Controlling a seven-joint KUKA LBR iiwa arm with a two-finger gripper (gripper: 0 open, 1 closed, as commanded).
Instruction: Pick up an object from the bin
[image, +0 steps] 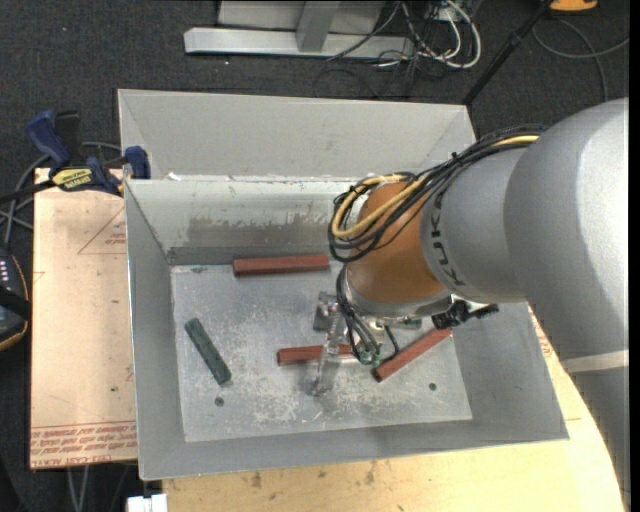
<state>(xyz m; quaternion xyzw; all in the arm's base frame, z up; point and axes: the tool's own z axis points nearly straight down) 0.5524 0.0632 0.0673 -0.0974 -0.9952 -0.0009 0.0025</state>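
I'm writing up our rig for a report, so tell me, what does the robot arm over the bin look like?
The arm is a thick, rounded silver-grey tube with dark KUKA lettering near the wrist. An orange cover wraps the wrist, with black and yellow cables looped over it. Below it sits a small grey metal gripper.

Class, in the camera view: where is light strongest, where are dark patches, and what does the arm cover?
Camera view: the pale grey arm casing is lit brightest; the grey metal bin's back wall bears a dark smeared patch above a long red-brown bar; the orange wrist cover hides the bin floor beneath it.
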